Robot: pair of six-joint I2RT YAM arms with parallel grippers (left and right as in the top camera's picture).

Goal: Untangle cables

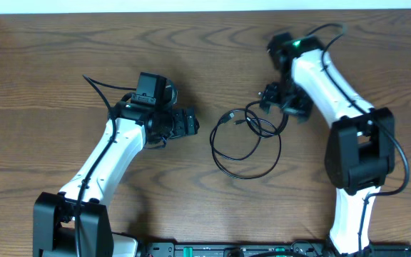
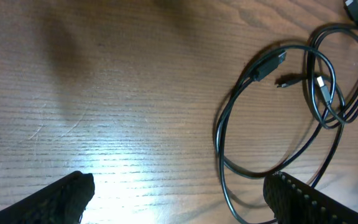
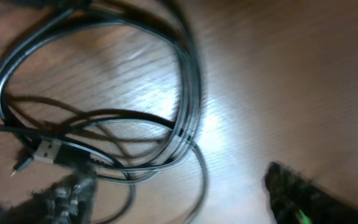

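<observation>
Overlapping black cables point(image 3: 188, 99), blurred in right wrist view, loops cropped

Cables point(image 1: 247, 143): thin black cords in loose overlapping loops, flat on the wood right of centre, small plugs lying inside.

Bare table point(image 1: 200, 153) between left gripper point(image 1: 191, 123) and cables point(image 1: 255, 127): passable. Blocked at the loops' upper right by right gripper point(image 1: 270, 100), just beside them. Open below the loops.
</observation>
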